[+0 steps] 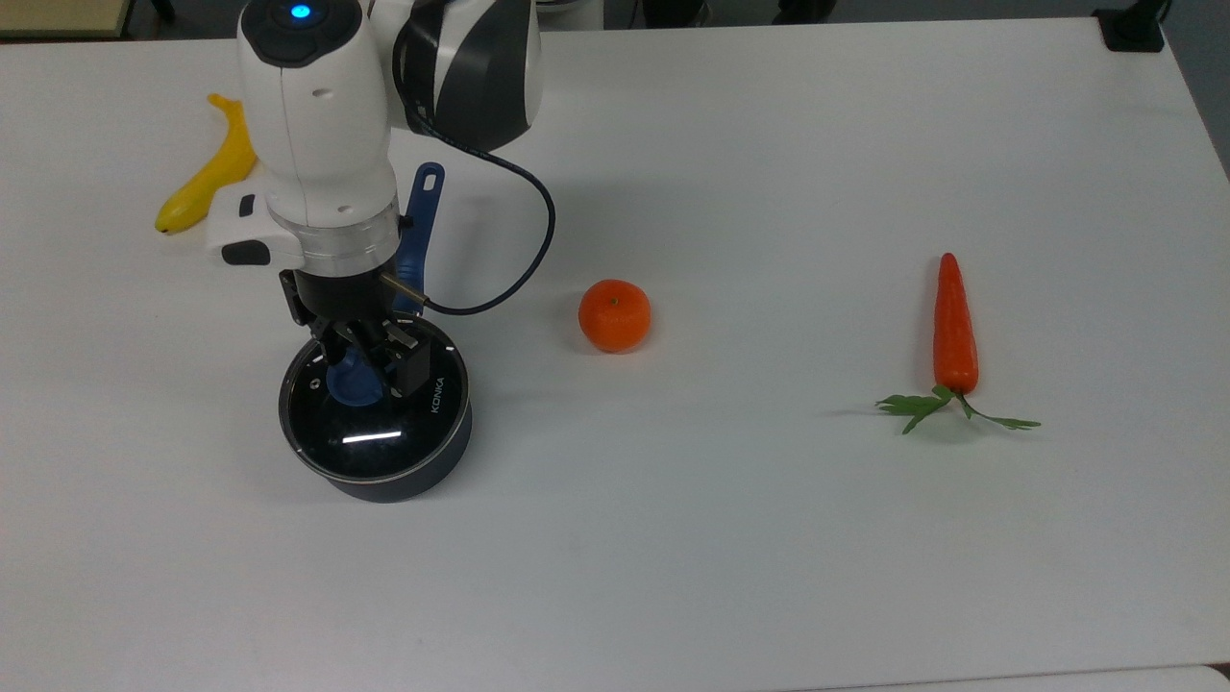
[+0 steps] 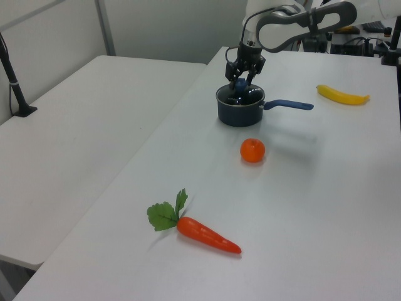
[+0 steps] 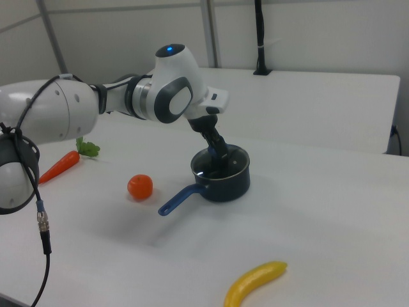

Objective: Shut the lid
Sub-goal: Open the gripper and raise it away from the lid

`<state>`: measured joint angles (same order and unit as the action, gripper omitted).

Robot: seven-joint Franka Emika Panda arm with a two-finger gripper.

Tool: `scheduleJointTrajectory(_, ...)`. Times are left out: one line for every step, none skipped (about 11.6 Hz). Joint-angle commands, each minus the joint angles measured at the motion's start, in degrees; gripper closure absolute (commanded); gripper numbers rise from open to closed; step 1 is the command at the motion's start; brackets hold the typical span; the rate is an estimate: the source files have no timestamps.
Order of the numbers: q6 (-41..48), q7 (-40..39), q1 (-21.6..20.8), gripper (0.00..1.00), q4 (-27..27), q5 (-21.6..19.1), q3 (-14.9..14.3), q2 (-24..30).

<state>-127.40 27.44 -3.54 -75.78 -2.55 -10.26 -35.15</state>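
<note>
The round glass lid (image 1: 377, 434), with a metal rim and "KONKA" lettering, lies level on the black saucepan (image 1: 408, 478). The pan's blue handle (image 1: 416, 226) points toward the top view's upper edge. My gripper (image 1: 370, 360) comes straight down onto the lid, and its fingers (image 1: 413, 365) are opening on either side of the blue knob (image 1: 348, 383). In the left view the gripper (image 2: 240, 80) stands over the pan (image 2: 238, 111) at the far end of the table. In the right view the pan (image 3: 225, 182) sits under the wrist.
An orange (image 1: 614, 315) lies to the top view's right of the pan, and a carrot (image 1: 955, 327) with green leaves further right. A yellow banana (image 1: 207, 178) lies behind the arm at the top view's left. A dark cable (image 1: 543, 221) loops off the wrist.
</note>
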Motion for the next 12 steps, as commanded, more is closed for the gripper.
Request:
scheduleJointTrajectory(-0.3,1.5,-0.3,0.00,0.5,0.2,-0.6,-0.2)
scheduleJointTrajectory(0.3,1.5,-0.3,0.00,0.5,-0.3,-0.6,1.1)
scheduleJointTrajectory(0.6,1.4,-0.4,0.00,0.1,-1.1,-0.6,3.3)
scheduleJointTrajectory(3.0,1.4,-0.6,0.00,-0.4,-1.1,-0.6,6.1)
scheduleJointTrajectory(8.3,1.1,-0.7,0.00,-0.7,-1.1,-0.6,8.7)
scheduleJointTrajectory(12.0,0.9,-1.0,0.00,-0.8,-1.0,-0.5,11.3)
scheduleJointTrajectory(15.9,0.5,-1.8,0.00,-1.1,-0.7,-0.3,13.6)
scheduleJointTrajectory(21.1,-1.9,-4.3,0.00,-1.8,-0.5,-0.2,15.7)
scheduleJointTrajectory(26.8,-4.6,-5.2,0.00,-3.0,-0.4,-0.2,18.3)
scheduleJointTrajectory(30.8,-6.2,-6.1,0.00,-4.3,-0.5,-0.2,21.2)
scheduleJointTrajectory(32.7,-7.8,-6.9,0.00,-7.0,-0.4,-0.2,25.0)
scheduleJointTrajectory(32.8,-10.0,-7.6,0.00,-11.3,-0.4,-0.2,29.0)
